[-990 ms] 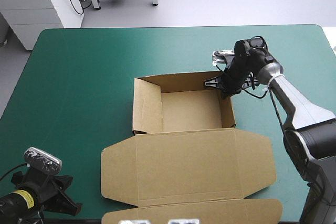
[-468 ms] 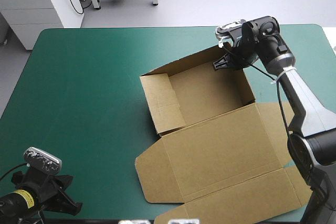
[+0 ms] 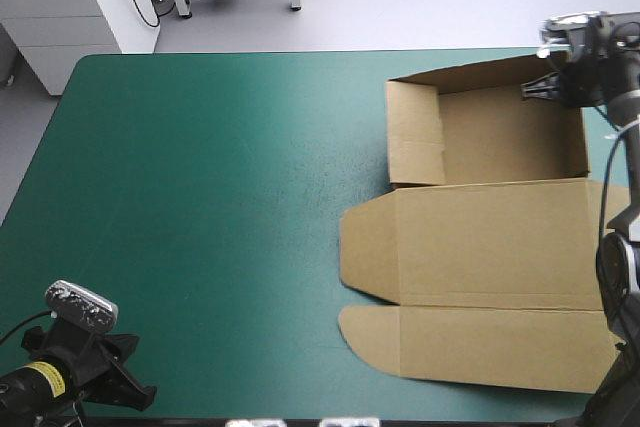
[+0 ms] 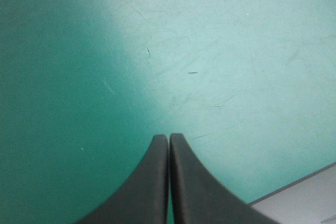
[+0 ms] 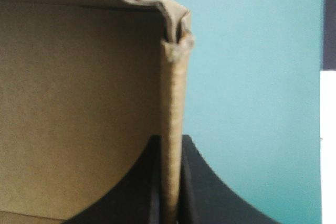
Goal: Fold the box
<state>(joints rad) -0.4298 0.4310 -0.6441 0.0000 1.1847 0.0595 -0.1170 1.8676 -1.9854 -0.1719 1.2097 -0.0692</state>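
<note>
Nearest you, your left gripper [image 4: 169, 142] hangs over bare teal-green cover [image 3: 200, 207], fingers pressed together, likely kept clear. Beyond, the brown box [image 3: 480, 237] is held partly lifted at the table's right, lid flat. Your right gripper [image 5: 170, 145] pinches a wall by its far right corner, seemingly to steer it.

occluded | box [image 3: 480, 247] lid's right end, behind arm [image 3: 622, 287] (high view); extent unclear
</note>
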